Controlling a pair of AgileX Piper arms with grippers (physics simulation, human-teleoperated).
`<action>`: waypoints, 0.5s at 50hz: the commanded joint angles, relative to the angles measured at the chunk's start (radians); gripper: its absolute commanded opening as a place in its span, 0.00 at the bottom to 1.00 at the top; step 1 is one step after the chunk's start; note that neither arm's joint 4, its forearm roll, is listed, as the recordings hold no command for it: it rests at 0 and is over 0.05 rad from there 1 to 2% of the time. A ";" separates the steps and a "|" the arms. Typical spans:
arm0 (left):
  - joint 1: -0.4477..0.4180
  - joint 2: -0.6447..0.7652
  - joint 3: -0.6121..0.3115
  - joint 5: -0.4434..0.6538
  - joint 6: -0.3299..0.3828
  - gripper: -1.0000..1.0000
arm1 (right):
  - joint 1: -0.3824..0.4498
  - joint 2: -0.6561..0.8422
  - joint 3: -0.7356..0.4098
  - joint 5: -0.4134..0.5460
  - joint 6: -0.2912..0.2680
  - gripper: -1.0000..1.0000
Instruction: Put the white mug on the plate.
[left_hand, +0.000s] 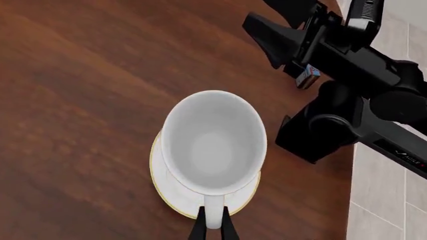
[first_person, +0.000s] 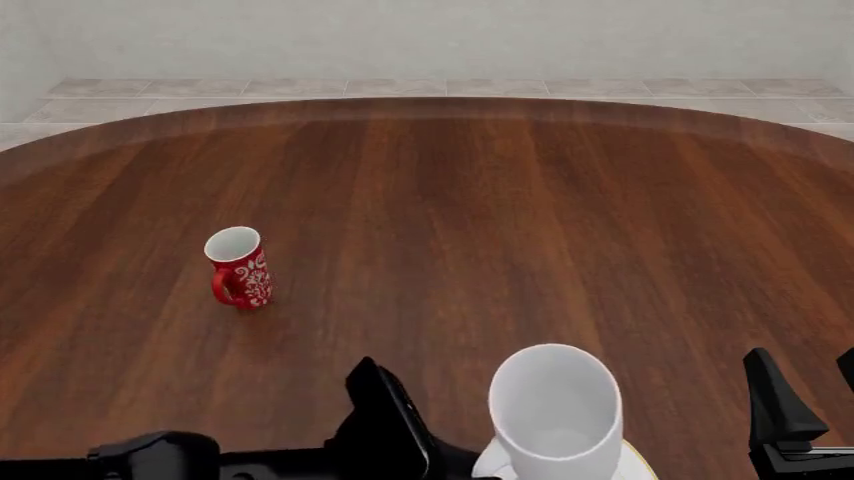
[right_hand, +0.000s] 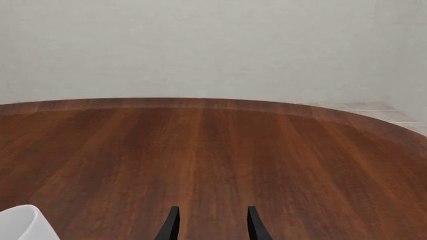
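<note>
The white mug (left_hand: 212, 142) is upright right over the plate (left_hand: 172, 195), whose yellow-gold rim shows around its base; whether the two touch is hidden. My left gripper (left_hand: 212, 231) is shut on the mug's loop handle, one black finger on each side. In the front view the white mug (first_person: 554, 408) is at the near edge, with a sliver of plate (first_person: 633, 464) beside it and the left arm (first_person: 384, 425) to its left. My right gripper (right_hand: 211, 225) stands open and holds nothing, just right of the mug (right_hand: 20, 222).
A small red mug (first_person: 238, 266) with a white pattern stands on the left of the round wooden table (first_person: 441, 220). The right arm (left_hand: 360, 75) sits close beside the plate near the table's edge. Tiled floor lies beyond.
</note>
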 joint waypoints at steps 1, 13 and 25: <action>0.000 0.041 -0.007 -0.018 0.028 0.00 | -0.002 -0.001 0.001 0.000 0.001 1.00; 0.003 0.089 0.001 -0.043 0.047 0.00 | -0.002 -0.002 0.001 0.000 0.001 1.00; -0.008 0.129 -0.002 -0.067 0.055 0.00 | -0.001 -0.002 0.001 0.000 0.001 1.00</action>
